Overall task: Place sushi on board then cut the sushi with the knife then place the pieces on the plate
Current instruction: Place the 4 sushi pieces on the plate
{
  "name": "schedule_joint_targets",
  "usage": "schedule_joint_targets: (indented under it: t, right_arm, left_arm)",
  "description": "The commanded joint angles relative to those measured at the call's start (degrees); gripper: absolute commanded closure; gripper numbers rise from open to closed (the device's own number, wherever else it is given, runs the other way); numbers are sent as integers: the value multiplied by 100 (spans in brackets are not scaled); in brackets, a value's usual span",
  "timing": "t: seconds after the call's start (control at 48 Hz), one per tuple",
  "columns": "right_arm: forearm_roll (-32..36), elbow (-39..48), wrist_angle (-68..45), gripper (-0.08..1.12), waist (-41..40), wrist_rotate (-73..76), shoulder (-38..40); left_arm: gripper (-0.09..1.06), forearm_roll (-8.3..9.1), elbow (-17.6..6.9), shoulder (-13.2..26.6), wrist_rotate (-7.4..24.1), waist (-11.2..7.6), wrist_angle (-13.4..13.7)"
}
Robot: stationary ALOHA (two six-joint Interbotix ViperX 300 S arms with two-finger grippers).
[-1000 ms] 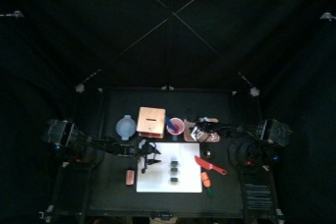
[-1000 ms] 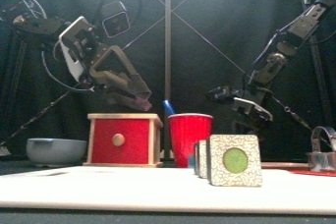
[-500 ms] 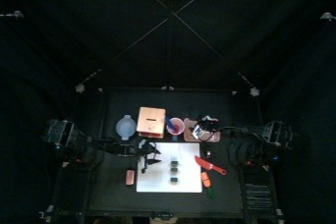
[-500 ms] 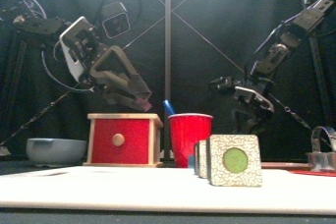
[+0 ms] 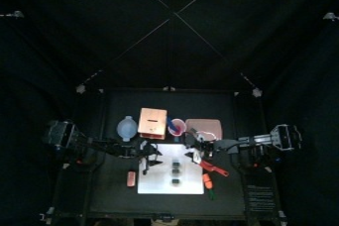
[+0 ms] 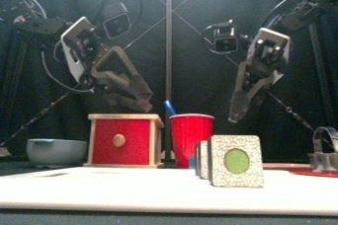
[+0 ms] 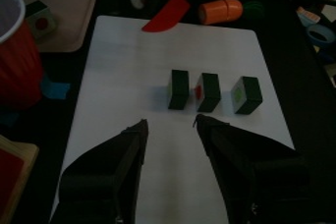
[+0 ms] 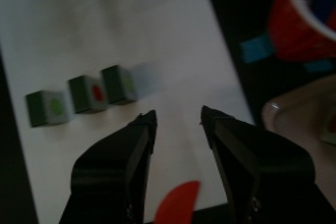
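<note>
The left pincer (image 7: pixel 171 125) hangs released and empty above the left part of the white cutting board (image 7: pixel 132 61), its two jaws spread and aimed down at the sushi pieces (image 7: pixel 207 90) just beyond their tips. The right pincer (image 8: pixel 178 117) is likewise spread wide and holds nothing, and it moves over the board's right part with the same pieces below it. The front view shows both pincers raised well clear of the table (image 5: pixel 106 195). The left arm is still while the right arm is moving, most likely so that it can drop onto a piece. Most of the sushi is on the middle of the board as three separate dark green blocks standing on edge in a short row. Two are close together and the third is a little apart, so the cutting appears done. From the front, the nearest piece shows a pale, speckled face with a green oval centre, and a wrist view shows a red centre on the middle one. The red toy knife (image 7: pixel 171 17) lies flat at the board's right edge, out of both pincers, probably laid there so it would not block the pieces. Behind the board stand a red cup (image 6: pixel 192 140) holding a blue toy knife (image 6: pixel 168 107), a pale wooden box (image 6: pixel 123 140) with a red drawer front and a blue-grey bowl (image 6: pixel 55 151). The pink tray (image 5: pixel 205 128) sits at the back right, near the cup and apart from the board. One piece of sushi is already on it, so moving the other pieces there seems to be what remains.
</note>
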State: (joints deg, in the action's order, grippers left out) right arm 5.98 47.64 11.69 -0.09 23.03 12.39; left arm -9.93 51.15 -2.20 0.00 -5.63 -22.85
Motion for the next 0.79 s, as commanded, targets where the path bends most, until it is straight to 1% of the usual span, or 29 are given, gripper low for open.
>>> schedule_joint_targets:
  t: [0.021,0.25,0.583,0.792]
  right_arm:
    - [18,-211,-114,26,202,0,-62]
    - [97,-466,-255,28,422,-26,-413]
    - [88,-773,-246,35,598,0,-896]
    - [-9,-905,-246,35,668,9,-1116]
  left_arm:
    - [15,-9,-123,-35,9,9,-18]
    - [15,-9,-123,-35,-9,0,-18]
    - [15,-9,-123,-35,0,0,-26]
    - [15,-9,-114,-35,0,9,-18]
